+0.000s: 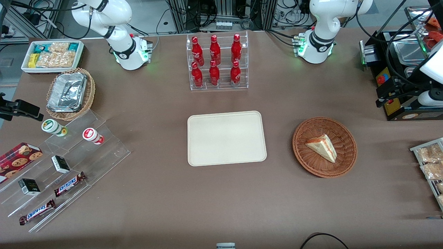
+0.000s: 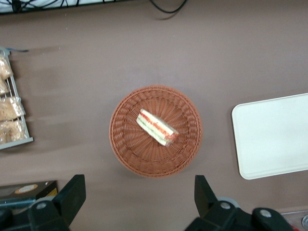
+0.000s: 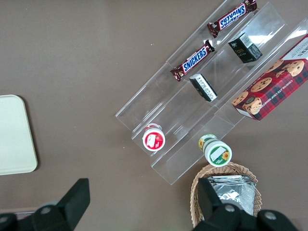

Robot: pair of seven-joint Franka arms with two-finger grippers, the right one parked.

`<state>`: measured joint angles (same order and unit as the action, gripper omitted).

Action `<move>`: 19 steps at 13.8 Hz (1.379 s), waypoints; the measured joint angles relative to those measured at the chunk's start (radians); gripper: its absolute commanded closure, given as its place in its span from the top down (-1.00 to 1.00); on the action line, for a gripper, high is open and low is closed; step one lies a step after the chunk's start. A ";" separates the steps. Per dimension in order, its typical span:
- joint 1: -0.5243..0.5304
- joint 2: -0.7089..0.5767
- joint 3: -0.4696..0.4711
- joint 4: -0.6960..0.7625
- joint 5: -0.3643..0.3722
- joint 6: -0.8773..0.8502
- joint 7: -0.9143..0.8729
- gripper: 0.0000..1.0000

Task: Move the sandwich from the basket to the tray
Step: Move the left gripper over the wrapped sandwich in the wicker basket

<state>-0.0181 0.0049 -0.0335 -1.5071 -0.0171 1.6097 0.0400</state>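
The lowest band of the front view is open bench (image 1: 193, 207), with a clear stepped stand (image 1: 69, 166) of chocolate bars and small boxes toward the parked arm's end. At mid-frame sits the basket (image 1: 311, 162), holding the sandwich (image 1: 322, 147) alone; the wedge lies flat near the middle of the weave, apart from the rim, its filling edge showing. The tray (image 1: 226, 138) lies flat at the frame's centre, well apart from the basket, with bare bench between them and all round both. Higher in the frame, a clear rack (image 1: 218, 62) holds six red bottles upright. The gripper (image 2: 138, 199) hangs high above the bench near the basket, its fingers (image 2: 72, 192) spread wide, grasping nothing.
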 measured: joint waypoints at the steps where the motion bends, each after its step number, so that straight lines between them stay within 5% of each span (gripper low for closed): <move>1: 0.005 0.000 0.001 0.000 0.000 -0.002 0.000 1.00; 11: 0.012 0.080 0.003 -0.015 0.001 0.049 -0.031 1.00; 19: 0.011 0.060 -0.005 -0.376 -0.001 0.475 -0.429 1.00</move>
<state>-0.0070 0.0645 -0.0384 -1.8828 -0.0177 2.0848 -0.3890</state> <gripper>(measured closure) 0.000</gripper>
